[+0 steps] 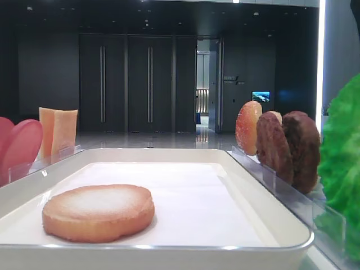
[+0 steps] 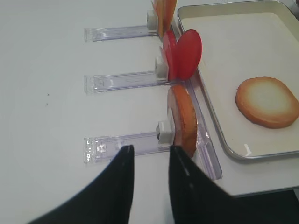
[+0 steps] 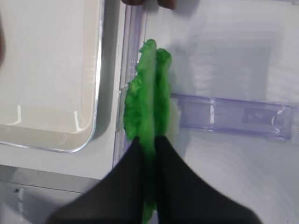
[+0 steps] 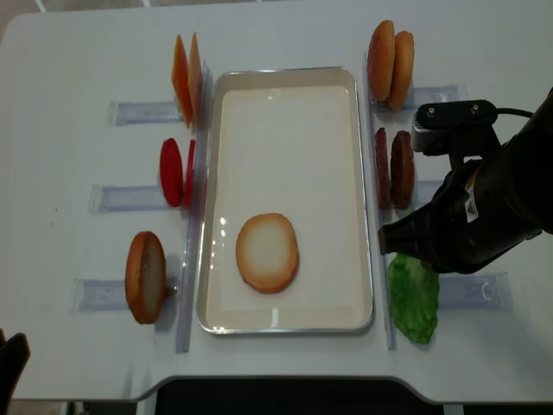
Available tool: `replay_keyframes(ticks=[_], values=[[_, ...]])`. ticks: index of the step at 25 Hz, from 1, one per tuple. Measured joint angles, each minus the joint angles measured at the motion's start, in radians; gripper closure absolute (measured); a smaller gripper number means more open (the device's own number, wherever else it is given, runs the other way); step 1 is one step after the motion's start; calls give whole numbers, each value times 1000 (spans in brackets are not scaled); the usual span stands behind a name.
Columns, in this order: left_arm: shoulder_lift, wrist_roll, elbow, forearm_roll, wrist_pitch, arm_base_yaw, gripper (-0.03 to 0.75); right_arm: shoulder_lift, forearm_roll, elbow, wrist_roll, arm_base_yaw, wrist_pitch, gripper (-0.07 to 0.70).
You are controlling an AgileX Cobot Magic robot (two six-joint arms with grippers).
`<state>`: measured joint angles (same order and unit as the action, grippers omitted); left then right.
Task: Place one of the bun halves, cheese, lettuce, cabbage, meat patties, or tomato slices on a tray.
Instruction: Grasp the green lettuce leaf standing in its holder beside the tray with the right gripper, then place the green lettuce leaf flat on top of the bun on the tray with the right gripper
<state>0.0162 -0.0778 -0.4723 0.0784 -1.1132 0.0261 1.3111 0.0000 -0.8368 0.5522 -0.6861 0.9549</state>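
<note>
the right arm's black two-fingered gripper (image 3: 150,144) is clenched on the bright green ruffled lettuce leaf (image 3: 147,105), standing on edge in its clear plastic holder (image 3: 233,114) just right of the shallow white rectangular tray (image 3: 88,130). the tray lies to the gripper's left; the right arm is nearer.

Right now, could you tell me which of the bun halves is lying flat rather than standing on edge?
The bun half inside the white tray lies flat, pale face up. The others stand on edge in clear holders: one left of the tray, two at its far right.
</note>
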Motion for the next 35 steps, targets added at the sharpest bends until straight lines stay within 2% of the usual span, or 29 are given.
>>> replay_keyframes(ticks=[4,10,15,18,21,25,29,32,35], values=[[0,0,0,0,0,0,517,0,0,-14,8,0,19,612],[0,0,0,0,0,0,517,0,10,-154,9,0,120,613],[0,0,0,0,0,0,517,0,52,-249,5,-7,135,615],[0,0,0,0,0,0,517,0,140,-257,-29,-26,70,615],[0,0,0,0,0,0,524,1,238,-257,-76,-53,-52,615],[0,0,0,0,0,0,545,7,318,-257,-107,-79,-185,615],[0,0,0,0,0,0,554,58,416,-257,-182,-91,-256,615],[0,0,0,0,0,0,555,135,532,-257,-281,-117,-315,615],[0,0,0,0,0,0,554,206,667,-257,-390,-133,-349,615]])
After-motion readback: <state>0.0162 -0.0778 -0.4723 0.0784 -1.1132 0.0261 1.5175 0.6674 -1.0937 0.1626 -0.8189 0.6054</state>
